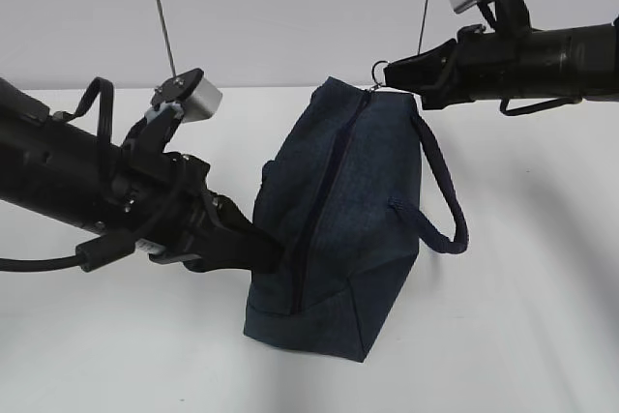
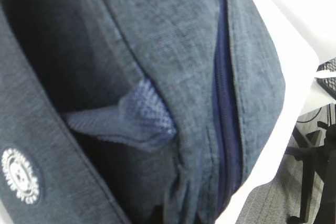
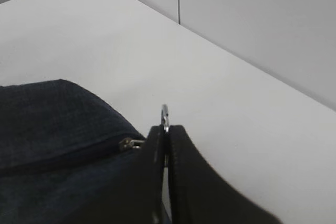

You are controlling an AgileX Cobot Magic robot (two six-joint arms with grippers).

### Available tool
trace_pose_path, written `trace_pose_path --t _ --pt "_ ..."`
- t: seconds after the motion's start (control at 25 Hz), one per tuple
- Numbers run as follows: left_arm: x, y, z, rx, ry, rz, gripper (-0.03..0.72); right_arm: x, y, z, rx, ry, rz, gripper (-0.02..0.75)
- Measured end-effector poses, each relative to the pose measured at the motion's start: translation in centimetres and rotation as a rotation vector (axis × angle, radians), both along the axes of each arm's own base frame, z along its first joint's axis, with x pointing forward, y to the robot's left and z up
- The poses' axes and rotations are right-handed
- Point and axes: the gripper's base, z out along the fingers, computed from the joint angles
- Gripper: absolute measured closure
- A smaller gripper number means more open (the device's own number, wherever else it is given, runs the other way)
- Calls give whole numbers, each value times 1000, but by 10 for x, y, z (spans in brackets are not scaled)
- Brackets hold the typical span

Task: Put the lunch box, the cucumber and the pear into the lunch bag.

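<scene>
**Q:** So where does the lunch bag (image 1: 343, 220) sit?

**A:** Just below the centre of the exterior view, on the white desk (image 1: 522, 336). The dark navy bag is zipped along its length, the zipper line (image 1: 319, 210) running from about 1 o'clock down to 7 o'clock across its face. One looped strap handle (image 1: 447, 202) hangs off the bag's 3 o'clock side.

**Q:** And the right claw (image 1: 395, 73)?

**A:** It reaches in from 3 o'clock to the bag's top corner, at 12 o'clock of the bag. Its two fingers are pressed together on the metal ring pull (image 3: 165, 115); in the right wrist view the ring stands upright between the black pads, with the zipper slider (image 3: 127, 143) just at its 9 o'clock side.

**Q:** The left claw (image 1: 263, 250)?

**A:** It comes in from 9 o'clock, low against the bag's left flank. Its fingertips are pressed together and pushed into the fabric; what exactly they pinch cannot be told from the exterior view. The left wrist view is filled with navy cloth (image 2: 157, 51), with a small pale blue mesh flap (image 2: 134, 116) at the centre and a round white emblem (image 2: 20, 176) at 8 o'clock on a band of fabric. The zipper seam runs from 12 o'clock down toward 6 o'clock, right of centre.

**Q:** The lunch box, the cucumber, the pear?

**A:** None shows in any view.
</scene>
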Motion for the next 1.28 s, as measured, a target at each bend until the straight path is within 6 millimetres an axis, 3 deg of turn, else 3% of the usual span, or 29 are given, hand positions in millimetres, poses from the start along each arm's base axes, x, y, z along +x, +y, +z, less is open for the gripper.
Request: trace_pose_path --t 0.36,0.64,0.96,1.28 --pt "4 8 0 -6 16 17 683 4 -8 -26 82 109 35 738" --pt "6 6 5 -17 14 8 663 3 -6 -29 131 127 56 738" --pt "18 5 21 -40 -6 34 374 3 -6 -29 145 128 57 738" --pt "48 17 52 -93 -65 144 323 3 -6 -29 149 127 58 738"
